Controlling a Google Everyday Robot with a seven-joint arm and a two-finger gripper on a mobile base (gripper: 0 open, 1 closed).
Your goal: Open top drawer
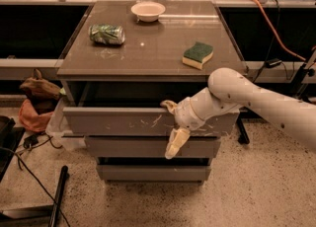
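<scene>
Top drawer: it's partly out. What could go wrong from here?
1. The tool is at the front of the top drawer, one finger at its top edge; with no handle, it may slip off.
2. A jerk could roll the can lying on its side on the cabinet top.

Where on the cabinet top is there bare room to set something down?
The front-left stretch of the cabinet top, between the can and the front edge, is bare; so is the middle, between can and sponge. The bowl crowds the back. The end effector sits at the upper edge of the top drawer, below the sponge.
</scene>
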